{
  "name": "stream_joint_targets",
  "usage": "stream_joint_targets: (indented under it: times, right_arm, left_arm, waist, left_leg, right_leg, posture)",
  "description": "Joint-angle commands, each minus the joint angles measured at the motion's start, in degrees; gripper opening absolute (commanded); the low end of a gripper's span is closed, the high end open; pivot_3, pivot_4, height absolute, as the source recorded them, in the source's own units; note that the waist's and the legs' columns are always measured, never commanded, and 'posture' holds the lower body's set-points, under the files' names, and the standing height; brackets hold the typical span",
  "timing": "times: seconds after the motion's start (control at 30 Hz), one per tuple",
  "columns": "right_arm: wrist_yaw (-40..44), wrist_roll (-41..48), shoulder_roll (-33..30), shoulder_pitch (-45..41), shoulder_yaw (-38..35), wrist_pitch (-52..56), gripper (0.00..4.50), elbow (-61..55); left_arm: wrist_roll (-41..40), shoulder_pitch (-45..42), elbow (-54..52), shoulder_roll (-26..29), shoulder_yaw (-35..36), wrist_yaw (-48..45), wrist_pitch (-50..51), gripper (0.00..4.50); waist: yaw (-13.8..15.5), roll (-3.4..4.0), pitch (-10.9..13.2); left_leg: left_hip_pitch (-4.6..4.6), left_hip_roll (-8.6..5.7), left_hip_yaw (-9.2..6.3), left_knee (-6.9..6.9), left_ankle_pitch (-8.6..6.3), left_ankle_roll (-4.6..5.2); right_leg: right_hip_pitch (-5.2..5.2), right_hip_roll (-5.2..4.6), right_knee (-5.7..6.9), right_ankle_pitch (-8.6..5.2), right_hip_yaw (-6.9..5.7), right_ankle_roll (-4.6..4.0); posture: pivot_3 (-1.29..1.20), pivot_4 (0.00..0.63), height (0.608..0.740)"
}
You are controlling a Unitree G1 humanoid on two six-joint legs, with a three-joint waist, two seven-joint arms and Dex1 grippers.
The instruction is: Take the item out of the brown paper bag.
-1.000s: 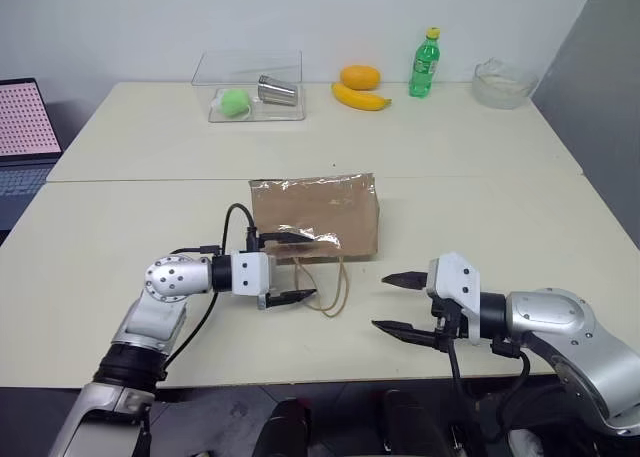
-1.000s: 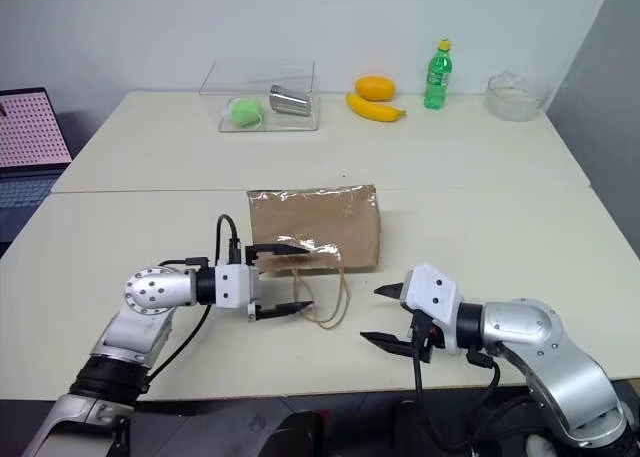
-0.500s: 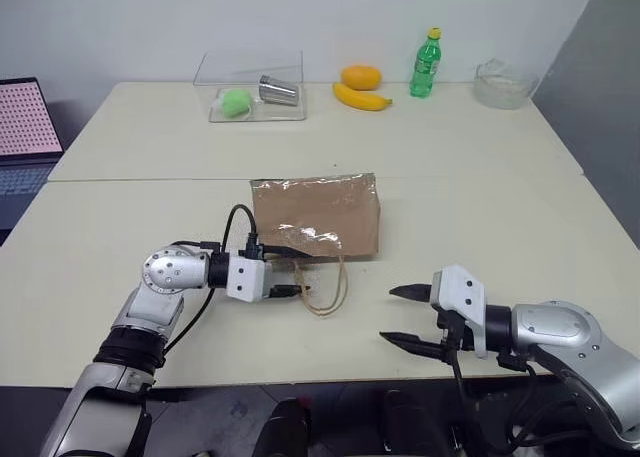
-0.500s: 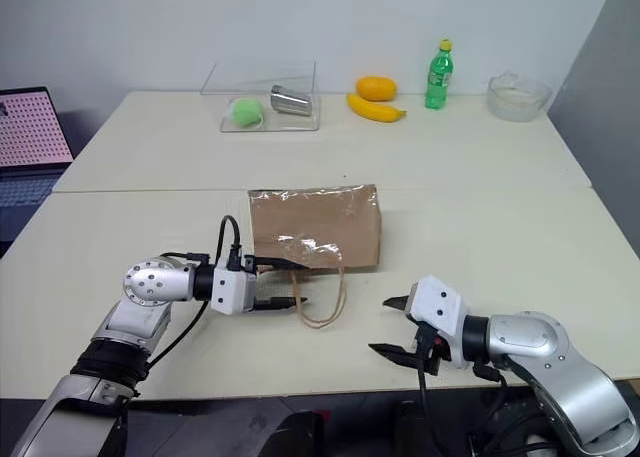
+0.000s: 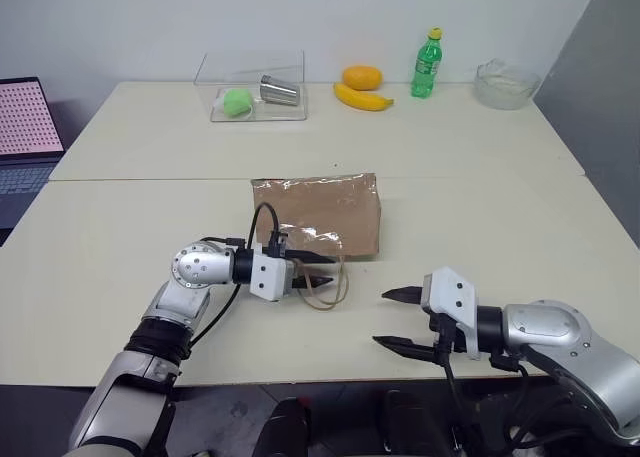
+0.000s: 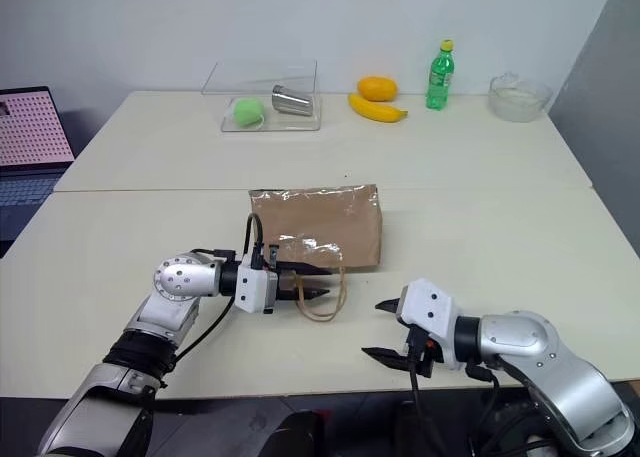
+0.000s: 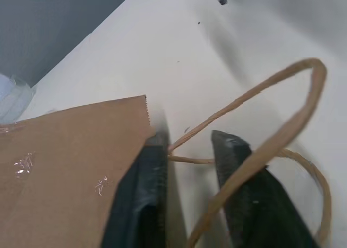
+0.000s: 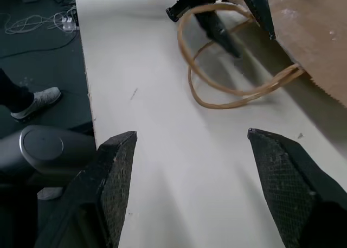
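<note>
My two head views look forward and down from above over the cream worktop (image 5: 480, 207), taking in the same spread from near edge to far wall, the right eye sitting slightly offset. My left wrist view sits very close, looking along the left hand (image 7: 190, 194) at the brown paper bag (image 7: 65, 166) and its loop handles (image 7: 271, 145). My right wrist view looks low across the worktop from between the right hand (image 8: 198, 188) fingers, sharing those handles and the bag's edge with it.

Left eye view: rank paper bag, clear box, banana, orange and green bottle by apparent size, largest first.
1. brown paper bag, nearest the camera
2. clear plastic box
3. banana and green bottle, about alike in length; not ranked
4. orange

The last four sit at the table's far edge.
</note>
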Motion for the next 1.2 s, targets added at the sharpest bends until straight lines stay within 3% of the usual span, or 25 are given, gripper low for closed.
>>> stream_joint_targets:
  times: [0.03,0.3,0.77,0.87,1.1,1.2]
  right_arm:
    - [-1.3,-1.8,0.3,-1.1,2.1,-1.9,3.45,0.0]
    - [-4.6,-5.8,7.7,-9.1,11.3,-2.4,3.45,6.5]
    - [-9.9,-16.5,23.9,-22.1,23.5,-5.3,3.45,27.3]
    - [-11.1,-18.3,25.3,-22.4,23.6,-5.3,2.83,29.5]
    - [-10.3,-22.8,23.1,-22.6,25.2,-6.4,0.21,30.4]
    - [-10.0,-23.3,23.0,-22.4,25.2,-6.8,0.02,30.8]
  left_arm:
    - [-2.2,-2.1,-0.6,-0.6,1.4,1.5,3.7,0.1]
    - [-5.8,-4.7,-6.1,-1.5,4.9,5.8,18.1,0.04]
    - [-5.5,-7.1,-5.9,-1.0,5.7,4.6,19.8,0.04]
    - [-5.4,-7.8,-5.6,-1.4,5.7,4.8,19.7,0.0]
    - [-5.3,-9.9,-4.4,-2.9,6.5,8.0,23.6,0.0]
    - [-5.2,-11.3,-4.0,-3.5,6.7,9.2,25.3,0.0]
  waist:
    - [0.0,0.0,0.0]
    - [-0.5,-0.01,0.0]
    - [-1.2,-0.01,0.0]
    - [-1.2,-0.01,0.0]
    - [-1.3,-0.01,0.0]
    - [-1.3,-0.01,0.0]
  left_leg:
    - [0.0,0.0,-0.01,0.0,0.0,0.0]
    - [0.0,0.01,-0.07,0.03,0.0,0.0]
    - [-0.01,0.0,-0.1,0.03,0.01,-0.01]
    - [-0.01,0.0,-0.1,0.03,0.01,-0.01]
    - [-0.02,-0.01,-0.11,0.04,0.01,-0.01]
    - [-0.02,-0.01,-0.11,0.04,0.01,-0.01]
  right_leg:
    - [0.0,0.0,0.0,0.0,-0.01,0.0]
    - [0.0,0.03,0.03,0.0,-0.03,0.01]
    - [-0.06,0.03,0.05,0.01,-0.03,0.0]
    - [-0.07,0.03,0.06,0.01,-0.03,-0.01]
    - [-0.08,0.02,0.07,0.01,-0.03,0.0]
    - [-0.08,0.03,0.07,0.01,-0.03,0.0]
  posture:
    - [0.0,0.15,0.74]
    - [0.0,0.15,0.74]
    - [0.0,0.15,0.74]
    - [0.0,0.15,0.74]
    - [0.0,0.15,0.74]
    - [0.0,0.15,0.74]
